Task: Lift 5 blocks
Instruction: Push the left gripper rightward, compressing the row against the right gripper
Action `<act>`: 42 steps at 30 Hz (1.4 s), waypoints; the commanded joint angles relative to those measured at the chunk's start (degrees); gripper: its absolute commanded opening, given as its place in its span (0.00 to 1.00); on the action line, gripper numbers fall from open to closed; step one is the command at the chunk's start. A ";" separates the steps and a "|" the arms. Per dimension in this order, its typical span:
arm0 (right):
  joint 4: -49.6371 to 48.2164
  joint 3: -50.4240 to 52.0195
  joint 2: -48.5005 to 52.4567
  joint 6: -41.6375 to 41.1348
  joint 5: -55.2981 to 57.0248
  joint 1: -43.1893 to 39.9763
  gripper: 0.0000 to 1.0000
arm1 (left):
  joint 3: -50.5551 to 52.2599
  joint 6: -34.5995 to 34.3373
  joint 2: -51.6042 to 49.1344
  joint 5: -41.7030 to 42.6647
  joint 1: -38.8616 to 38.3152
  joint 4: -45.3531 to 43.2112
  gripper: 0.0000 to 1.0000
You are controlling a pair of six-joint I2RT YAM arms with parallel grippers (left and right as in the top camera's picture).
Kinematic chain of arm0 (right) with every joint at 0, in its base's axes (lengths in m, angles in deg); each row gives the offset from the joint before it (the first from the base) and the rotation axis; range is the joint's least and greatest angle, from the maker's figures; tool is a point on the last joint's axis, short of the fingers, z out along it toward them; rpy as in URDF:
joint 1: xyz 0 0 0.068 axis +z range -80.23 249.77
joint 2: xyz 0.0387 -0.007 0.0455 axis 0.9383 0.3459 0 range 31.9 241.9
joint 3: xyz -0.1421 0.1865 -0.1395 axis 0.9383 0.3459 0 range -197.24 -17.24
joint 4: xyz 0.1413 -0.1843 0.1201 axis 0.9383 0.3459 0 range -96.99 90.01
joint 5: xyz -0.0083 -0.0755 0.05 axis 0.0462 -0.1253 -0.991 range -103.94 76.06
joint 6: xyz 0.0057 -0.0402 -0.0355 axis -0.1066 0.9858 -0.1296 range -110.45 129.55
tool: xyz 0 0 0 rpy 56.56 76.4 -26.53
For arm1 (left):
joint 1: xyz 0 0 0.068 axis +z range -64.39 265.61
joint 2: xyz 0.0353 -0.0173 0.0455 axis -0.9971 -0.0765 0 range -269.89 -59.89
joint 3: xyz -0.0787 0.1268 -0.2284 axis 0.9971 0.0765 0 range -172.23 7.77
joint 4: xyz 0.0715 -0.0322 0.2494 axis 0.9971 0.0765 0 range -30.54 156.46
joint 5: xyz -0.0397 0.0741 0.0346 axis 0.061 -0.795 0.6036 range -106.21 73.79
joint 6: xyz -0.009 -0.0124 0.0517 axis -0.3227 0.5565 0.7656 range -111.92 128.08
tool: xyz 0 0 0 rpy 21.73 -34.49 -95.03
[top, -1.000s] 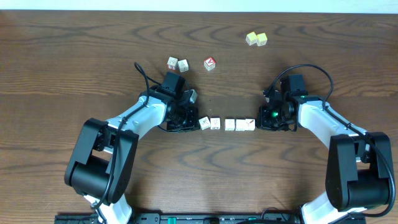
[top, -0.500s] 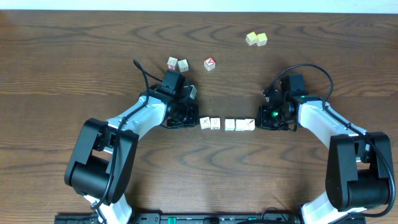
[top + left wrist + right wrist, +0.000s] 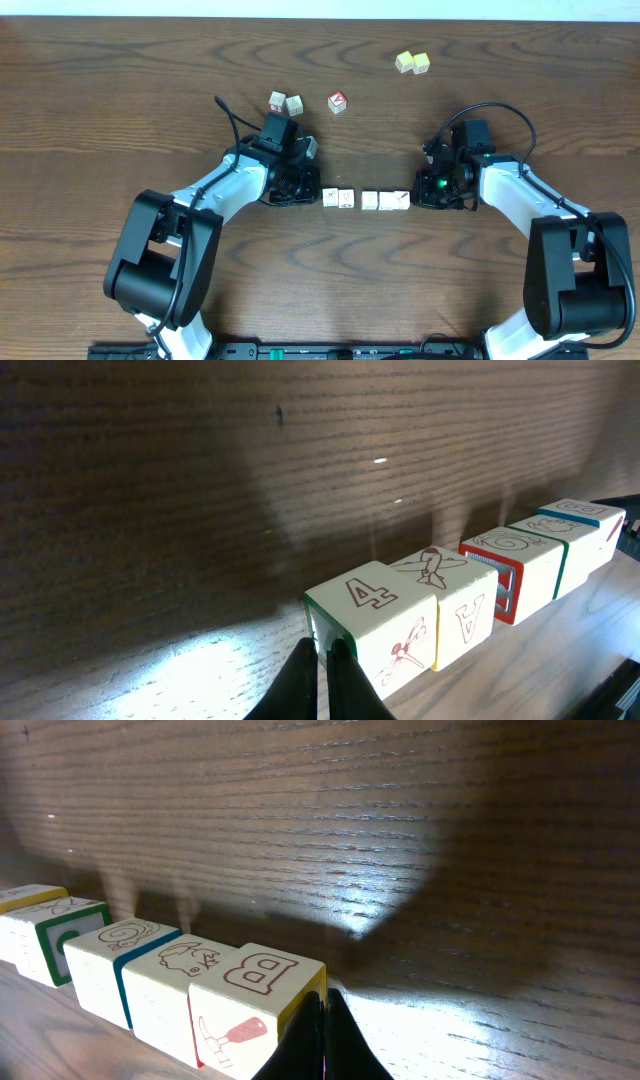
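Left gripper [image 3: 320,665]: sitting fully closed, gripping nothing, tips touching the end block nearest it.
Right gripper [image 3: 325,1020]: sitting fully closed, tips touching the opposite end block.
Blocks [image 3: 369,201]: 5 lying in 1 row between both grippers.

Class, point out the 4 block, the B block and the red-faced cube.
4 block [image 3: 370,598]: left wrist, top face.
B block [image 3: 260,971]: right wrist, top face.
red-faced cube [image 3: 338,101]: overhead, red face.
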 commanded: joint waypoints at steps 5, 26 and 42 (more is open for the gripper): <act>-0.15 -0.52 0.15 -0.26 -0.92 0.59 0.01 | 0.11 -0.26 -0.57 1.33 0.07 -0.20 0.08; -0.15 -0.52 0.13 -0.26 -0.92 0.59 0.01 | 0.11 0.81 -0.57 5.73 0.07 1.60 0.07; -1.53 -0.52 0.13 -0.72 -0.90 2.67 0.01 | 0.11 0.81 -0.57 5.92 -1.29 1.60 0.07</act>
